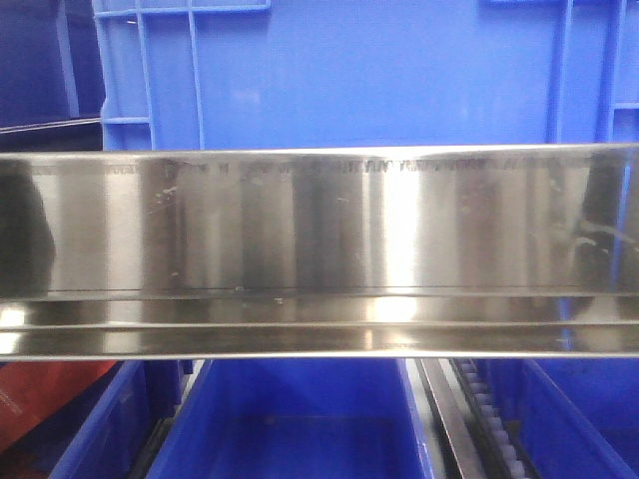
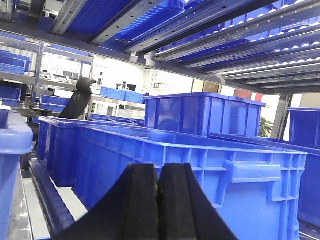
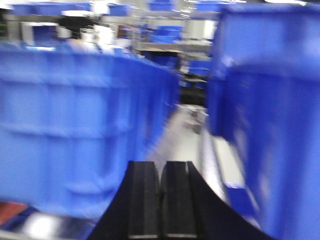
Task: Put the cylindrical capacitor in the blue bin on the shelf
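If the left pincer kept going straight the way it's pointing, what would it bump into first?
Most likely the long blue bin right ahead: its ribbed side wall fills the view just beyond the left pincer, whose jaws are pressed together. How far off it is cannot be judged from this one view.

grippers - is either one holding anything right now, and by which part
Nothing is held. The left gripper and right gripper both show their pads pressed flat together with no capacitor between them.

Two hands [image 2: 159,200], one shelf [image 1: 319,249], several bins [image 2: 200,165].
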